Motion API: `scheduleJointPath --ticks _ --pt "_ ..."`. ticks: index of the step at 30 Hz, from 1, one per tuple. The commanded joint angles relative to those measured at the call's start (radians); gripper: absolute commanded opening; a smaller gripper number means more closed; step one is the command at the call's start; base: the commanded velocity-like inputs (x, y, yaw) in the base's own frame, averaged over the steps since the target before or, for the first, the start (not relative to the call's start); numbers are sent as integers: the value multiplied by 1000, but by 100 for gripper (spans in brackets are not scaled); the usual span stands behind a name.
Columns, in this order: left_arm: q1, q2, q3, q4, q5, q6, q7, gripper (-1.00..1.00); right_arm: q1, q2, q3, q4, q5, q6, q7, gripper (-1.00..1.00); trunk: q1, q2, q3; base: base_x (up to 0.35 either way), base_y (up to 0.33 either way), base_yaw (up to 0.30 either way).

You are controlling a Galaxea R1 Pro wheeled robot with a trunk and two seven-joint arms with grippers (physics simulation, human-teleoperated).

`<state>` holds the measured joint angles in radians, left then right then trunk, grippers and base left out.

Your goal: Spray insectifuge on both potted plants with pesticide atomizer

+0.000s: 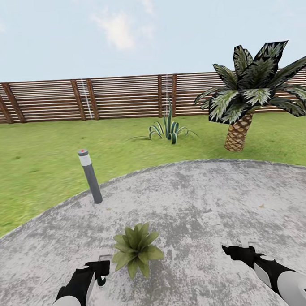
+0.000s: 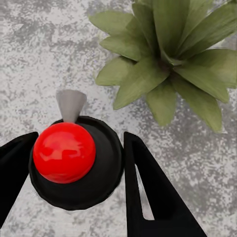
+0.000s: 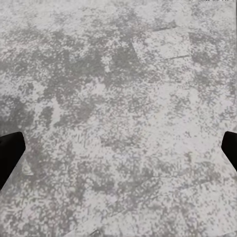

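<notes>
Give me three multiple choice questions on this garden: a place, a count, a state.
1. The low broad-leaved green potted plant stands: A on the lawn; B on the round grey paved patio; C against the fence.
2. Palms with scaly brown trunks: A one; B two; C three.
3. The left tool is: A open, empty; B gripping a leaf; C shut on the dark red-topped pesticide atomizer.
B, paving surrounds it; A, a single palm shows; C, its fingers flank the bottle.
</notes>
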<state>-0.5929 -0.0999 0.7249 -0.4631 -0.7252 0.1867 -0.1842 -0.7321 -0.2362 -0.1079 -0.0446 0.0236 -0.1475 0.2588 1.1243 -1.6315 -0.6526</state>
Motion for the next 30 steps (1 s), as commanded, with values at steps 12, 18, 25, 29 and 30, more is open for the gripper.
scheduleJointPath --ticks 12,18,25,29,30 --pt "-1 -1 8 -3 -8 3 -9 -100 -1 0 -9 2 2 -3 5 100 0 0 8 257 111 -161" --pt "-1 -1 8 -3 -8 3 -9 -100 -1 0 -9 2 2 -3 5 100 0 0 8 41 1 -8" --pt "-1 -1 8 -3 -8 3 -9 -100 -1 0 -8 2 2 -3 5 100 0 0 8 202 191 -164" --pt "-1 -1 8 -3 -8 3 -9 -100 -1 0 -8 2 2 -3 5 100 0 0 8 281 135 -158" --pt "-1 -1 8 -3 -8 3 -9 -100 -1 0 -8 2 2 -3 5 100 0 0 8 299 35 -54"
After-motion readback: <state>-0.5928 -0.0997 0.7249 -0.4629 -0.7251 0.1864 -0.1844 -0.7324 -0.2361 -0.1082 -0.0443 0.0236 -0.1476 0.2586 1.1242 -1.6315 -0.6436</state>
